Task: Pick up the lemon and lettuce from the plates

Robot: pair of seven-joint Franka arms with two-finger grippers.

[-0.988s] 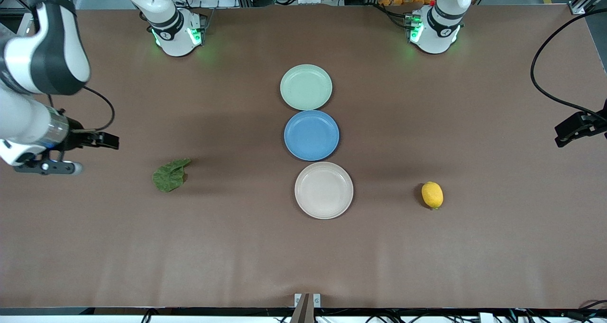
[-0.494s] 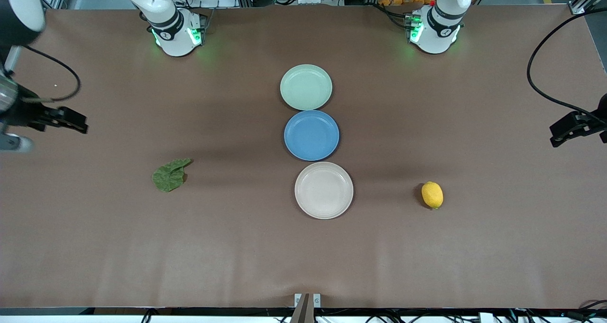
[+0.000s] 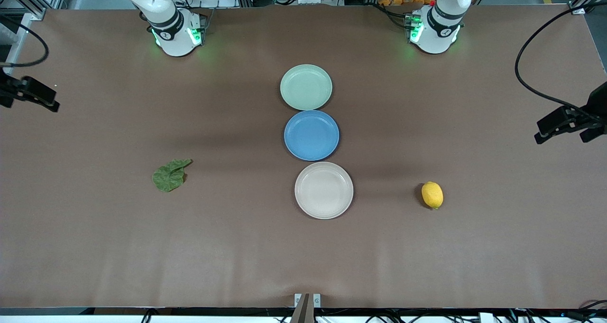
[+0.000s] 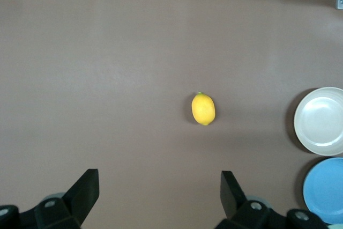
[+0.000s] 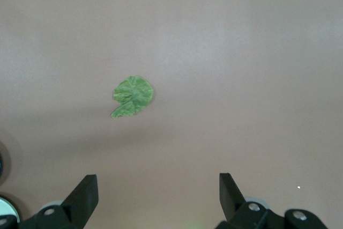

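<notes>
Front view is showing me three plates lined up mid-tabletop [image 3: 95, 247]: mint plate [image 3: 306, 87], blue plate [image 3: 311, 135], beige plate [image 3: 324, 190], all bare. I am seeing the lettuce [image 3: 168, 175] lying on the tabletop toward the right arm's end, the lemon [image 3: 432, 195] toward the left arm's end. My left tool [image 4: 158, 197] is hanging spread wide over the tabletop near the lemon; my right tool [image 5: 156, 197] is gaping likewise near the lettuce.
</notes>
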